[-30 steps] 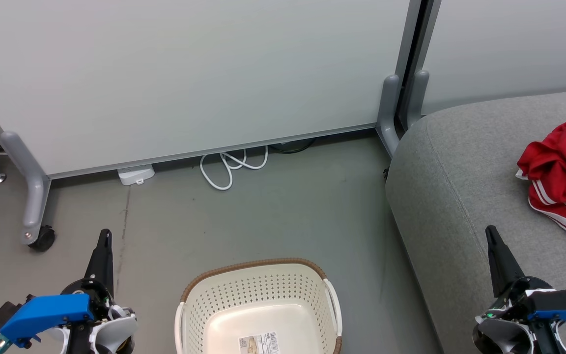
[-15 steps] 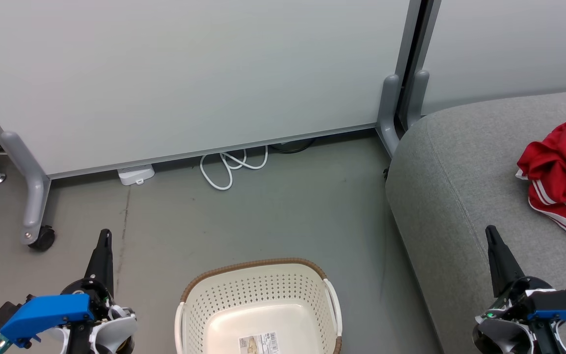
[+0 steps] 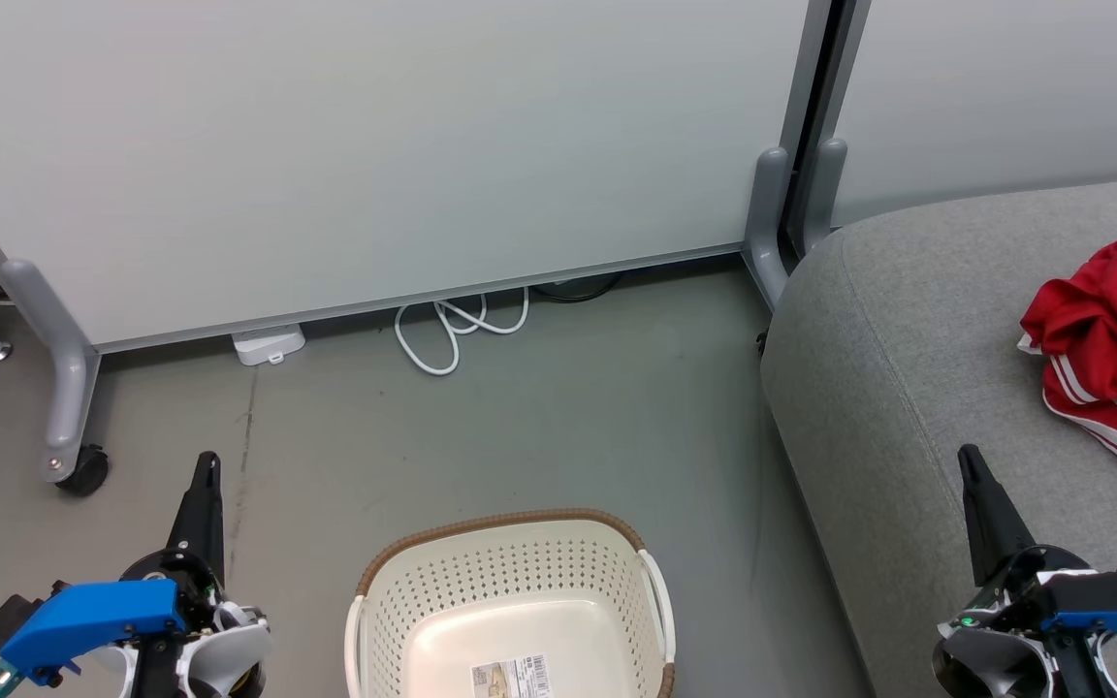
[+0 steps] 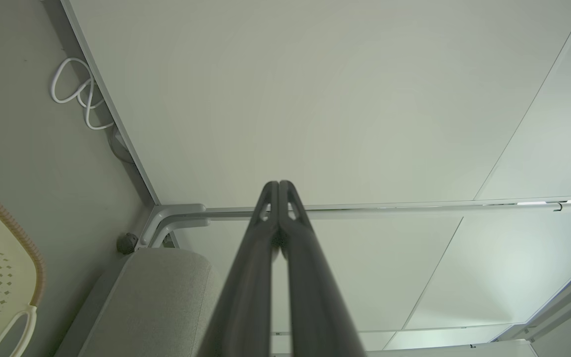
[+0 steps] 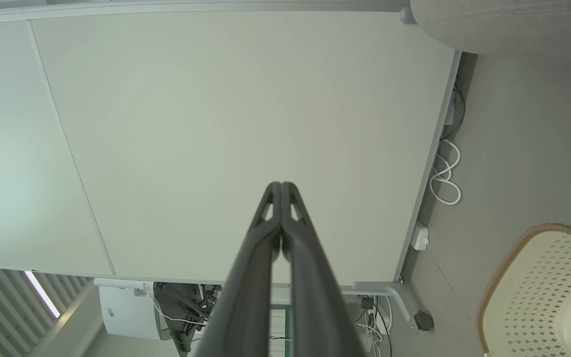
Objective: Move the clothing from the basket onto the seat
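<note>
A: Head view, any writing?
B: A sticker (image 3: 512, 676) on the basket (image 3: 510, 567) floor, unreadable. The clothing (image 3: 1106, 339) lies on the seat (image 3: 898, 388), apart from the right gripper (image 3: 969, 458); the left gripper (image 3: 207, 463) flanks the basket.
A: Wrist views?
B: Each pair of fingers (image 4: 253, 267) is pressed together, holding nothing.

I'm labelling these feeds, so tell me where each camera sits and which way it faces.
Head view: on the robot's head, facing forward and down at basket, floor and seat with clothing; left jaws and right jaws in the lower corners.
Left wrist view: on the left wrist, facing the partition along its shut jaws.
Right wrist view: on the right wrist, same, along its shut jaws.
Shared: all three show basket and white cable.
</note>
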